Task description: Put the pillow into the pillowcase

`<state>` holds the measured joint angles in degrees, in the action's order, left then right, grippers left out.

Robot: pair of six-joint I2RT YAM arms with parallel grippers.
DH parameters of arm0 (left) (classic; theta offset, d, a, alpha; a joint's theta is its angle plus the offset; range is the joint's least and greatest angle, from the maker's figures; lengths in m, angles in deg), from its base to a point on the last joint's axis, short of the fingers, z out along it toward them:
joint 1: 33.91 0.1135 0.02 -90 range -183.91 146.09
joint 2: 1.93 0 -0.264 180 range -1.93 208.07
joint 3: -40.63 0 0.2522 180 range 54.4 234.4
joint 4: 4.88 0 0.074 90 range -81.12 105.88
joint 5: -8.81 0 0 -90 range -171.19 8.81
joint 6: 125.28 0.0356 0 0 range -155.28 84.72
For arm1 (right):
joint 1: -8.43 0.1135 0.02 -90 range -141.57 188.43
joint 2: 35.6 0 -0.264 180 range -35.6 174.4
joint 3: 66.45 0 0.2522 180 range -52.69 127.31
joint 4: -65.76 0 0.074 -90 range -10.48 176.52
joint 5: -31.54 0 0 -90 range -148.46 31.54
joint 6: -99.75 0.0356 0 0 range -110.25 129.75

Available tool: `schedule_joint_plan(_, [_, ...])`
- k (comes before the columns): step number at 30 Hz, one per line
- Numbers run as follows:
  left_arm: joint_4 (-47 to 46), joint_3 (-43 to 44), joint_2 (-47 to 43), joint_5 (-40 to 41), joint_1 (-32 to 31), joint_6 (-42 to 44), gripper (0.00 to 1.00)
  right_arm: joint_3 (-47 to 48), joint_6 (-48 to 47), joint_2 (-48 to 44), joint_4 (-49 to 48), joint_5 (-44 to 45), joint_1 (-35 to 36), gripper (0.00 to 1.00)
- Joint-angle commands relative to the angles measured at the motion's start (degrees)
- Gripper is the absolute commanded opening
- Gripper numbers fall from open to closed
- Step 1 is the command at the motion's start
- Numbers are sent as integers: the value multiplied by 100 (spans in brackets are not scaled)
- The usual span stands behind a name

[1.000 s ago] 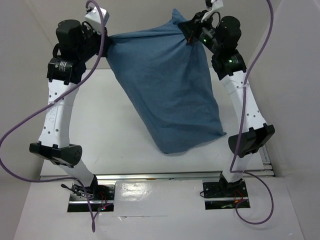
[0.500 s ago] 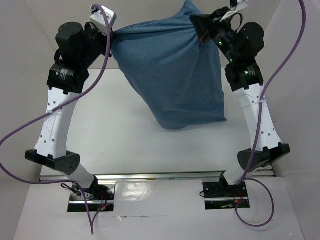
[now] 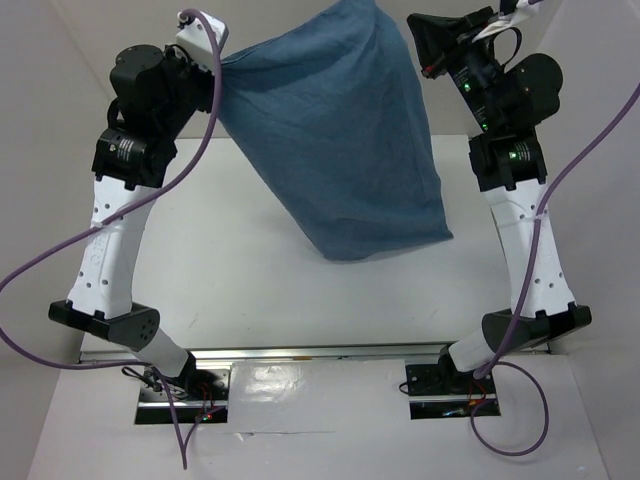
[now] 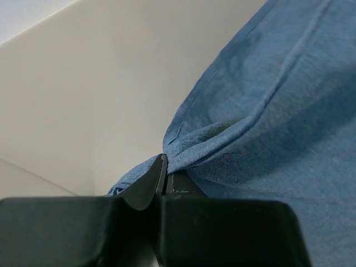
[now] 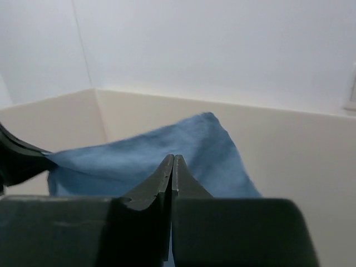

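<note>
The left gripper (image 4: 164,169) pinched 1 corner of the pillowcase (image 3: 340,140); the right gripper (image 5: 173,162), pressed together and empty, probably needed to pinch the free corner.

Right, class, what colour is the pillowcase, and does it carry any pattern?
The pillowcase is plain denim blue, with no pattern; it shows best in the top external view.

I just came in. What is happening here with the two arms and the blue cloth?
The left hand is shut on one top corner of the pillowcase, which hangs from it over the table and looks filled out. No pillow shows, so it may already be inside. The right hand is closed, off to the side of the other top corner, and grips nothing.
</note>
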<state>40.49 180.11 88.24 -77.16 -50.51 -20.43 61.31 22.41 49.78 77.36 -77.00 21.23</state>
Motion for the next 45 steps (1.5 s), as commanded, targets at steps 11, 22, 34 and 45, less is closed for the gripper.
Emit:
schedule_joint_plan(11, [-35, 495, -98, 72, -335, 63, 0, 246, 393, 399, 285, -1124, 3, 57])
schedule_joint_plan(22, [126, 446, -70, -341, -441, -211, 0, 150, 422, 1007, 1578, -3700, 451, 100])
schedule_joint_plan(34, [459, 579, 378, -754, -844, -562, 0, 737, -809, 1086, 2052, -2753, 2033, 100])
schedule_joint_plan(45, [529, -3, -25, -1826, -1091, -1098, 0, 9, -1486, 541, 1086, -679, 2473, 99])
